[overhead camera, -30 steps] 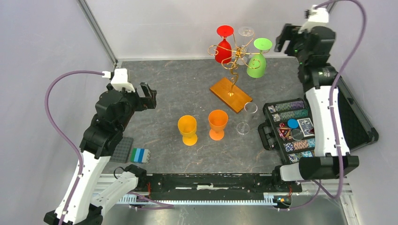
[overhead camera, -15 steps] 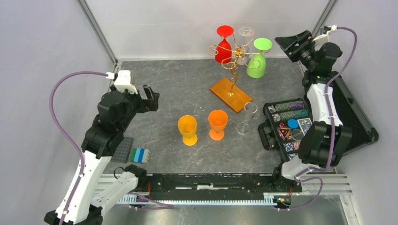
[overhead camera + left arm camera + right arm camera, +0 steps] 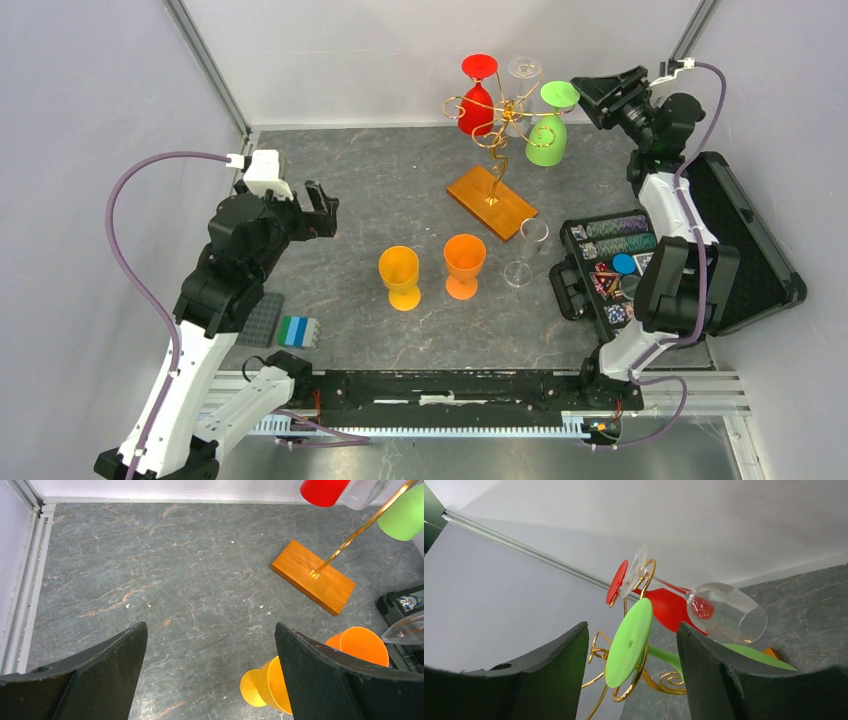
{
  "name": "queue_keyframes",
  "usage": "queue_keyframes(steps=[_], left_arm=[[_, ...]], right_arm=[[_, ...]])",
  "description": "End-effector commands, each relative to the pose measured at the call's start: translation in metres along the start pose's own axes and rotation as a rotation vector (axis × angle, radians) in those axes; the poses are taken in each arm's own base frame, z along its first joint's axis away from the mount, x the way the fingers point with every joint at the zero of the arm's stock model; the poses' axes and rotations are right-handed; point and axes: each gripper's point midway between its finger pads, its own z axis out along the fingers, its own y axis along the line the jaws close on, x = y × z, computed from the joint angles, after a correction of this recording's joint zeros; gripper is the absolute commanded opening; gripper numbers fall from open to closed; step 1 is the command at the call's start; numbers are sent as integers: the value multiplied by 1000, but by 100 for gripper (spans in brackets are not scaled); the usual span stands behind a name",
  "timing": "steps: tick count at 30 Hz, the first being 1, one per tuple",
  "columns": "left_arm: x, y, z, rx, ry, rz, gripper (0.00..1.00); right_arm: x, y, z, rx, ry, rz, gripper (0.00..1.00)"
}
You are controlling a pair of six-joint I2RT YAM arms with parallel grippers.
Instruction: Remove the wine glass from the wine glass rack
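- Worktop (image 3: 380,190): grey slate.
- Wine glass rack (image 3: 497,165): gold wire on an amber base, far centre. Red glass (image 3: 478,108) and clear glass (image 3: 523,68) hang from it.
- Green wine glass (image 3: 547,142): hangs inverted on the rack's right curl.
- Right gripper (image 3: 588,100): jaws apart around the green foot, not visibly touching. Reaching for the grasp; next, probably clamp, then slide the stem out of the curl.
- Left gripper (image 3: 210,630): spread wide, empty, well apart.

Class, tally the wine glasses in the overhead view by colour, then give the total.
Red glass: 1
Green glass: 1
Clear: 2, hanging clear glass, standing clear glass
Orange: 2, yellow-orange glass, deeper orange glass
Total: 6
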Motion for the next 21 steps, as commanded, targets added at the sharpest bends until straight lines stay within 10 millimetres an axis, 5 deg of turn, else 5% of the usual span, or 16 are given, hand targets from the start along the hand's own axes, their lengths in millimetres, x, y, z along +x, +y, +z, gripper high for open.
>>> queue_keyframes(steps=[1,9,21], left_arm=[[-17,3,-6,-7,-47,33,100],[-15,3,-5,-7,-42,32,100],[-15,4,-6,-12,-46,36,100]], right_arm=[[8,8,6,-35,11,10,67],[13,1,11,12,14,24,46],[-7,-1,6,147,-59,-37,19]])
